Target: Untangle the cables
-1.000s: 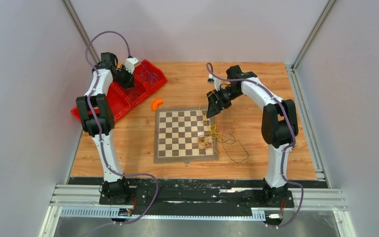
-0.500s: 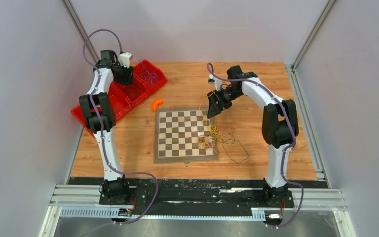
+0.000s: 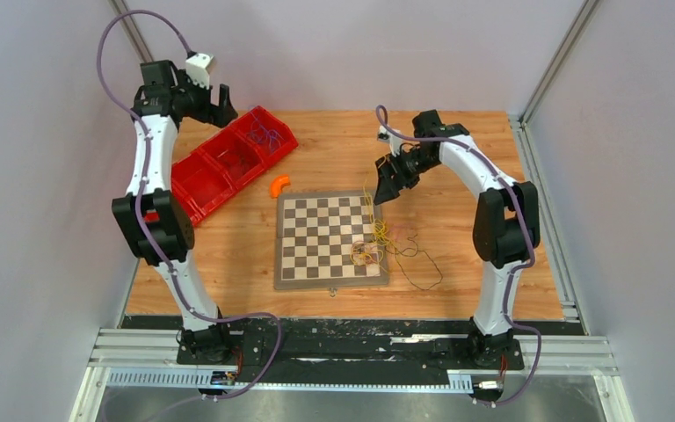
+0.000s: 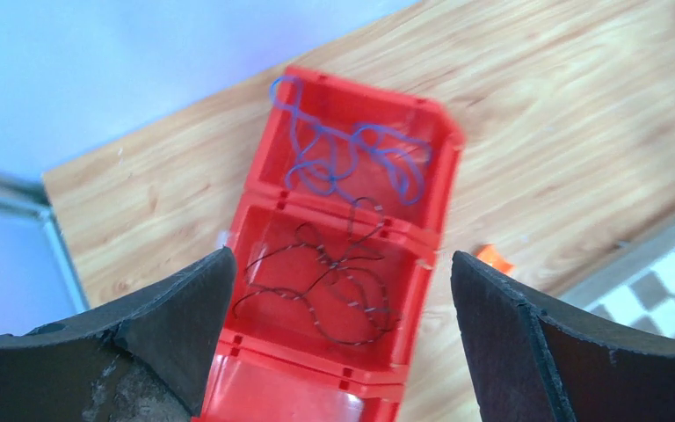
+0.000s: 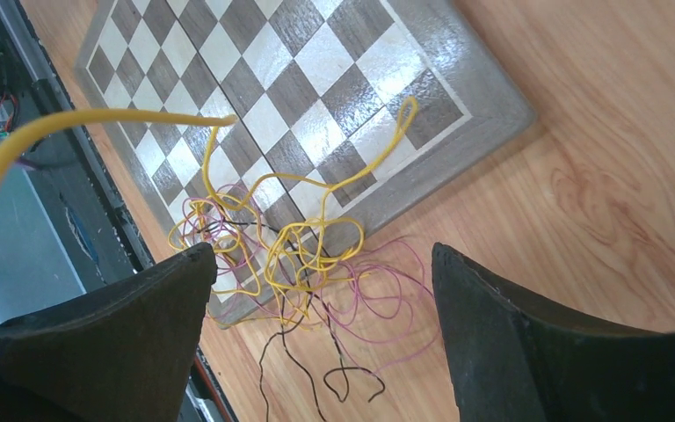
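Nearest, the cables (image 3: 373,251) lie as a loose knot on the near right corner of the chessboard (image 3: 316,237), spilling over its edge onto the wooden surface (image 3: 228,255). The yellow cable (image 5: 316,189) forms many tight loops over the squares. The pink-purple cable (image 5: 387,299) makes wider, fainter loops through and beside it. The black cable (image 5: 316,378) trails off the board in long open curves. All are hair-thin and cross one another repeatedly.

One yellow strand climbs out of the knot toward my right tool (image 3: 385,189), which hangs above the board's far right corner with its jaws spread wide. In the right wrist view this strand passes close to the lens beside one finger; I cannot tell whether it rests on that finger.

Beyond the board's far left corner lies a small orange piece (image 3: 279,185). Farther left stands a red bin (image 3: 198,186) of four compartments, set askew. A second black cable (image 4: 325,281) lies in the second-farthest compartment and a purple-blue cable (image 4: 352,158) in the far one. My left tool (image 3: 222,104) hangs high near the bin's far end, jaws wide apart, gripping nothing.
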`<state>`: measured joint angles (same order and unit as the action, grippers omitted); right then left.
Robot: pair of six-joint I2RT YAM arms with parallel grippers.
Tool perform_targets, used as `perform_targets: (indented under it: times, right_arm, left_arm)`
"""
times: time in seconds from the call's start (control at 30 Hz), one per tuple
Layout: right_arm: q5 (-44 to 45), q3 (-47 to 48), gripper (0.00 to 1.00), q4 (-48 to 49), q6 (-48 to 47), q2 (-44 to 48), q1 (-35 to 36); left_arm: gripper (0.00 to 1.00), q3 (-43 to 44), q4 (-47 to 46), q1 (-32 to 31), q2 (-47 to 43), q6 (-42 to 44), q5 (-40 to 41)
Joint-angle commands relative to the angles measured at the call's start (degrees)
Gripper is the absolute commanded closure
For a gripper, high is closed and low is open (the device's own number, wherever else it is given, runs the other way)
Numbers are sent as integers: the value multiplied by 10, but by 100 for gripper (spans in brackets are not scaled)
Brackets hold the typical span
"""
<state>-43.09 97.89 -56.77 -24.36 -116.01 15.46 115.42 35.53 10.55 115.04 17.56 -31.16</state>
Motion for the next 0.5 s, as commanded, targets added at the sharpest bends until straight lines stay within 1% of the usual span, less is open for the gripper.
perform_targets:
  times: [0.0, 0.07, 0.1, 0.13, 0.17, 0.2, 0.23, 0.27, 0.3, 0.33, 0.37, 0.4, 0.43, 0.47]
  right_arm:
    - [1, 4, 9, -1, -28, 56, -23]
    - [12, -10, 9, -8, -32, 59, -32]
    - [13, -17, 10, -13, -32, 60, -35]
    - [10, -24, 11, -18, -33, 62, -39]
    - [4, -32, 11, -24, -32, 67, -41]
    - [-4, -38, 12, -27, -32, 73, -46]
    - [-18, -45, 13, -27, -32, 81, -50]
    - [-38, -52, 14, -26, -34, 94, -55]
    - [-55, -58, 15, -26, -40, 106, -58]
    - [-68, -61, 15, -25, -45, 118, -58]
    - [-81, -62, 16, -25, -52, 130, -58]
    - [-96, -61, 17, -23, -59, 138, -57]
    - [-107, -60, 18, -22, -65, 146, -57]
    - [-116, -58, 20, -22, -71, 152, -58]
  left_arm:
    - [0, -49, 16, -13, -51, -3, -165]
    - [0, -93, 18, -42, -69, 3, -203]
    - [0, -127, 15, -72, -81, 4, -209]
    - [0, -143, 5, -88, -86, 0, -213]
    - [0, -176, -4, -123, -93, -18, -213]
    - [1, -194, -29, -140, -95, -31, -219]
    - [2, -223, -43, -170, -98, -61, -227]
    - [3, -238, -78, -184, -99, -75, -243]
    - [4, -265, -97, -211, -100, -107, -252]
    - [3, -278, -146, -237, -103, -121, -270]
    - [1, -307, -179, -249, -107, -155, -285]
    - [0, -323, -257, -270, -117, -179, -293]
    - [0, -358, -305, -279, -122, -230, -304]
    - [0, -374, -401, -296, -128, -253, -308]
